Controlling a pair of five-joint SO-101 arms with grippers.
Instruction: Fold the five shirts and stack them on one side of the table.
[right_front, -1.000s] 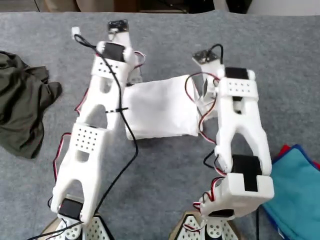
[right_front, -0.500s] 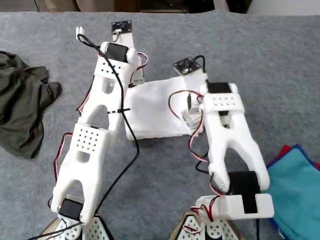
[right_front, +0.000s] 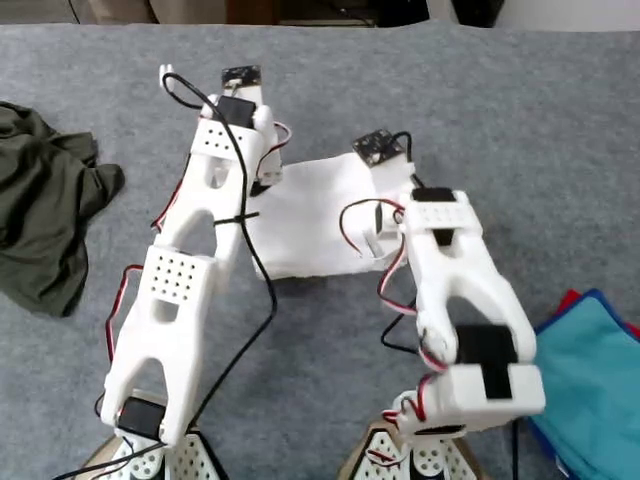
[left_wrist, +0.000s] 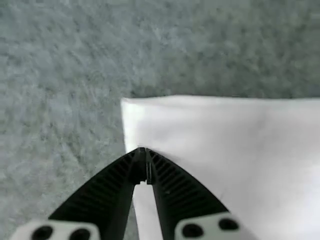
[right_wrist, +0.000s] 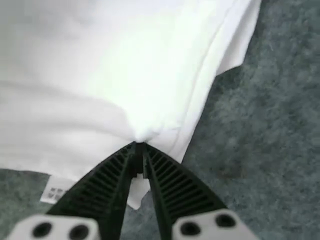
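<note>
At mid-table, white shirt (right_front: 310, 215) partly hidden under both arms — left gripper (left_wrist: 145, 166) and right gripper (right_wrist: 138, 150) each pinching its fabric — dark shirt (right_front: 45, 200) left, blue shirt (right_front: 592, 375) right, both cropped.

- The surface (right_front: 560, 130) (left_wrist: 75, 75) (right_wrist: 270, 130) has a grey, felt-like covering that reaches from edge to edge in the high view. Its fuzzy texture shows close up in both wrist views.
- Behind the far edge of the surface, at about 11 o'clock, stands some brown wooden furniture (right_front: 110, 10).
- At 12 o'clock behind the same edge there is a dark area (right_front: 330, 10); what it is cannot be told.
- At about 1 o'clock there is a pale white patch (right_front: 570, 12) beyond the far edge.
</note>
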